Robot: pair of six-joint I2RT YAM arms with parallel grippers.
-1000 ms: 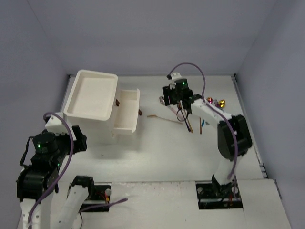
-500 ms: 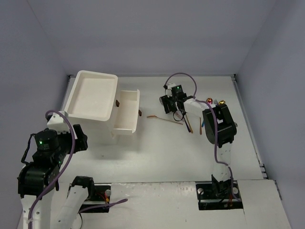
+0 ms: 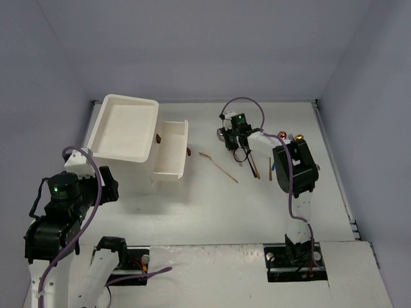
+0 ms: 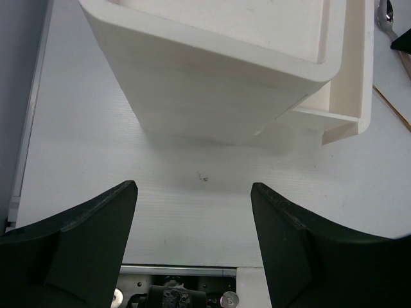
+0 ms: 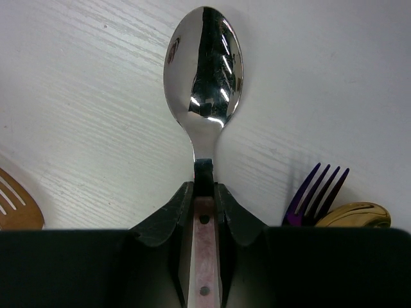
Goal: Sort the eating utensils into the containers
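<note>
My right gripper (image 5: pixel 204 186) is shut on the brownish handle of a silver spoon (image 5: pixel 203 64), whose bowl lies on the table just ahead of the fingertips. In the top view this gripper (image 3: pixel 228 138) is at the far middle of the table, right of the containers. A purple fork (image 5: pixel 318 191), a gold spoon (image 5: pixel 354 214) and a gold fork (image 5: pixel 14 206) lie beside it. The white drawer unit (image 3: pixel 122 128) stands at the far left with one drawer (image 3: pixel 172 149) pulled out. My left gripper (image 4: pixel 192 192) hangs open over bare table, short of the unit (image 4: pixel 212 83).
A thin gold utensil (image 3: pixel 219 167) lies slanted on the table between the open drawer and the right arm. Two more utensils (image 3: pixel 257 168) lie under the right forearm, and shiny coloured ones (image 3: pixel 290 136) sit by the right wall.
The right gripper has closed on the silver spoon's handle. The thin gold utensil on the table has swung from nearly level to a steeper slant. The left arm stayed put.
</note>
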